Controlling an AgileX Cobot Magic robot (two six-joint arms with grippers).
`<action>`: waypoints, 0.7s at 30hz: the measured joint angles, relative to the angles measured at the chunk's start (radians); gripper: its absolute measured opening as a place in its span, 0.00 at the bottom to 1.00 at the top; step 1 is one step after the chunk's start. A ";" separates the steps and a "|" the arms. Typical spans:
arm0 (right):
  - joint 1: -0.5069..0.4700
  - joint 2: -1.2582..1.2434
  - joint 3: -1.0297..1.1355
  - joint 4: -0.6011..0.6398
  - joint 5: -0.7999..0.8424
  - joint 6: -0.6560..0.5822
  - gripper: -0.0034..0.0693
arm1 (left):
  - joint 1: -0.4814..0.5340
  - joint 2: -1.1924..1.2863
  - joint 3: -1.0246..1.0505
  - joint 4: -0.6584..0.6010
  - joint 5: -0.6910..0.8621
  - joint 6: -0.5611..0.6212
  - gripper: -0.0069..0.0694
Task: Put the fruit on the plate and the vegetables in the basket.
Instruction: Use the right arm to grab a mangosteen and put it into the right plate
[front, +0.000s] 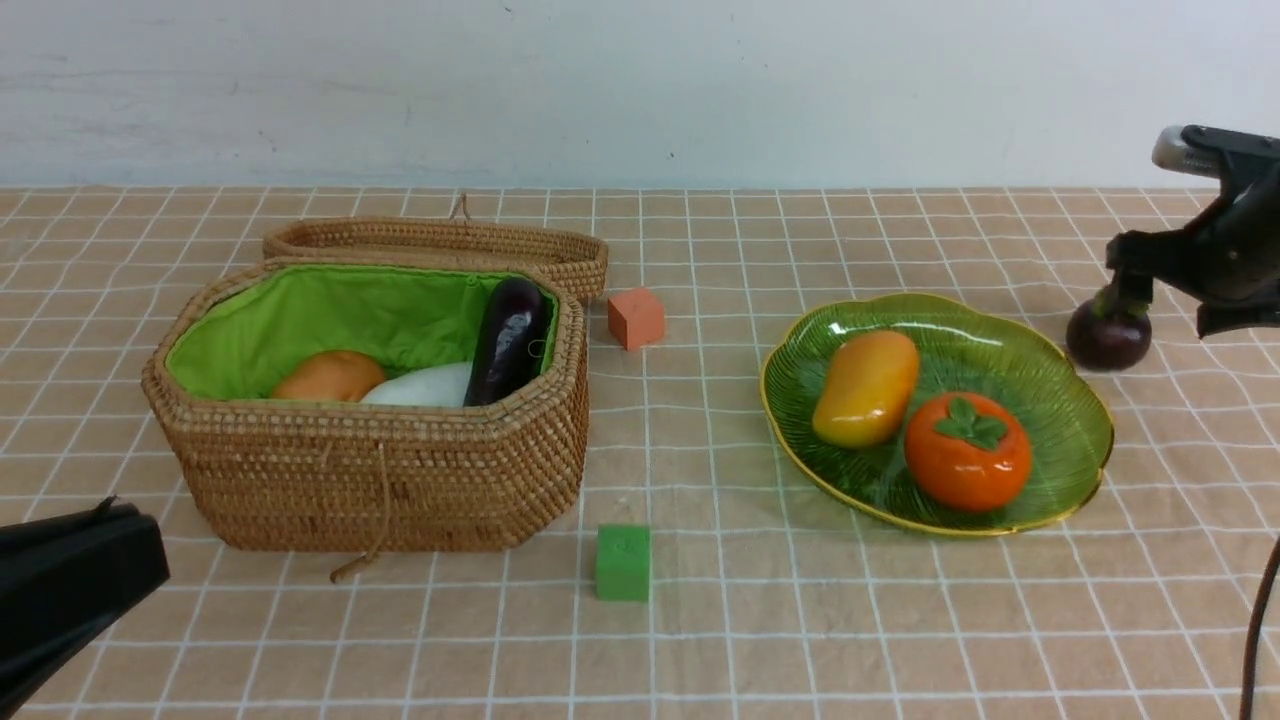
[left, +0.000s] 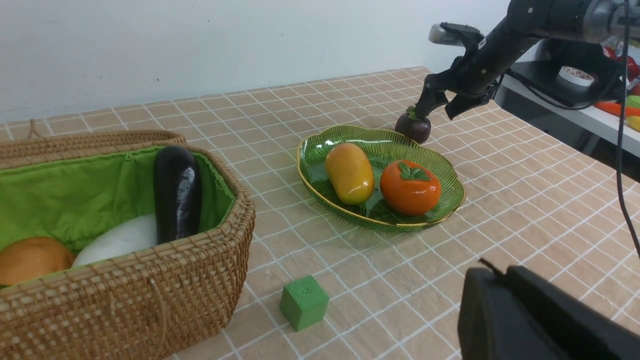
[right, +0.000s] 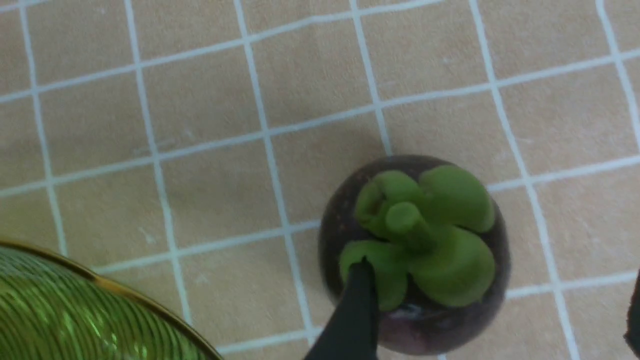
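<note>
The dark purple mangosteen (front: 1108, 340) (right: 415, 250) stands on the cloth just right of the green plate (front: 1000, 312). My right gripper (front: 1168, 310) (right: 497, 292) hangs open over it. One finger lies across its green top and the other stands well clear to the side. The mango (front: 866, 388) and persimmon (front: 967, 452) lie on the plate. In the basket (front: 400, 470) are the potato (front: 330, 377), the radish (front: 425, 387) and the eggplant (front: 510, 338). My left gripper (front: 145, 555) (left: 500, 274) is shut and empty near the basket's front left.
An orange cube (front: 636, 318) sits behind the gap between basket and plate. A green cube (front: 623, 563) sits in front of that gap. The basket's woven lid (front: 440, 245) lies open behind it. A side bench with clutter (left: 575, 80) stands beyond the right arm.
</note>
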 joint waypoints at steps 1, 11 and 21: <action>0.000 0.007 0.000 0.012 -0.017 0.000 0.97 | 0.000 0.000 0.000 0.000 0.000 -0.001 0.12; 0.006 0.033 0.000 0.022 -0.022 -0.049 0.92 | 0.000 0.000 0.000 -0.004 0.000 -0.002 0.13; 0.009 -0.018 -0.043 0.029 0.181 -0.041 0.90 | 0.000 0.000 0.000 -0.005 0.001 -0.003 0.14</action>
